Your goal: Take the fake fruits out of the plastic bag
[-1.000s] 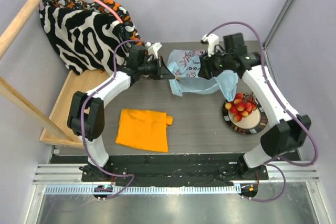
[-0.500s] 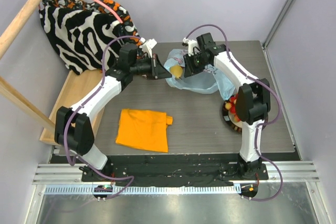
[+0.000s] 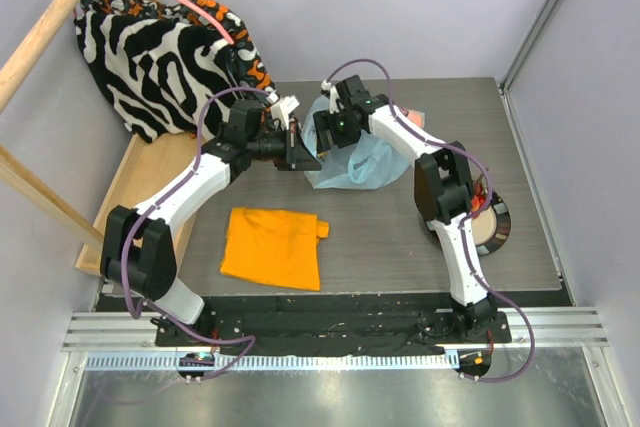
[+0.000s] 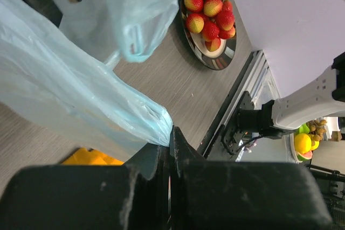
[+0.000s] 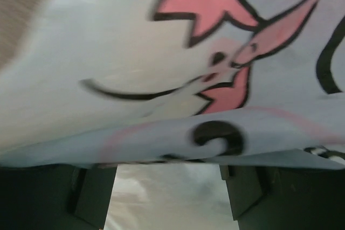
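The pale blue plastic bag (image 3: 358, 159) with its pink cartoon print (image 5: 215, 9) lies at the middle back of the table. My left gripper (image 3: 303, 155) is shut on the bag's left edge, and the film (image 4: 97, 100) comes out pinched at its fingertips. My right gripper (image 3: 336, 129) is over the bag's left top. Its fingers (image 5: 91, 197) stand wide apart and open, with bag film filling the view ahead. Red and yellow lychees (image 4: 210, 6) lie heaped on a dark-rimmed plate (image 4: 215, 60). A sliver of yellow fruit shows inside the bag.
The plate (image 3: 497, 232) sits at the right, partly behind my right arm. An orange folded cloth (image 3: 272, 245) lies front left. A zebra-striped cloth (image 3: 160, 57) hangs over a wooden frame (image 3: 130, 187) at the back left.
My right gripper has swung left across the bag and opened wider. The yellow fruit seen at its fingers half a second ago still shows as a sliver. The left gripper keeps its hold.
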{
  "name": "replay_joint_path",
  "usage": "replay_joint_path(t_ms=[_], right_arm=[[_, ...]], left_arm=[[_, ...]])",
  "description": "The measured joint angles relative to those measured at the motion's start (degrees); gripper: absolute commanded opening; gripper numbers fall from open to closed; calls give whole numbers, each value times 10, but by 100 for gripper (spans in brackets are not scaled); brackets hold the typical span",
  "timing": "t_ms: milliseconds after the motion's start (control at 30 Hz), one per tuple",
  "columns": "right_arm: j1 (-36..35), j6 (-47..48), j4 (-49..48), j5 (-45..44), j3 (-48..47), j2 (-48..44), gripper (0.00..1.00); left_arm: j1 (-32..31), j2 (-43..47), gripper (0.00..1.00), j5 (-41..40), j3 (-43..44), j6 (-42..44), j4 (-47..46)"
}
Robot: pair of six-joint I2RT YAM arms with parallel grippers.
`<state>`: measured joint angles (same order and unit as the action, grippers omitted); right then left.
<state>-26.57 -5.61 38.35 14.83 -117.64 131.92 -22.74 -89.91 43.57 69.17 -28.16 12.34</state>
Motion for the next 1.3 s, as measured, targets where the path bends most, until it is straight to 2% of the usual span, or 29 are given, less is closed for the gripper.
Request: replay_joint_path(t_ms=[167,300,600,1067,1300], right_arm=[[-12,-20,7,-24,0,23,67],[-15,-26,5,-28,2,23,55],[-21,-35,3,-27,2,25,46],[-55,-41,-1,-13,-14,61,42],[-54,-54,-12,32,-23,61,41]], left_arm=[[0,0,0,2,0,2,1],[0,0,0,2,0,2,2],[0,6,0,5,-13,1,2],[0,6,0,5,-13,1,2],[0,6,0,6,-13,1,2]])
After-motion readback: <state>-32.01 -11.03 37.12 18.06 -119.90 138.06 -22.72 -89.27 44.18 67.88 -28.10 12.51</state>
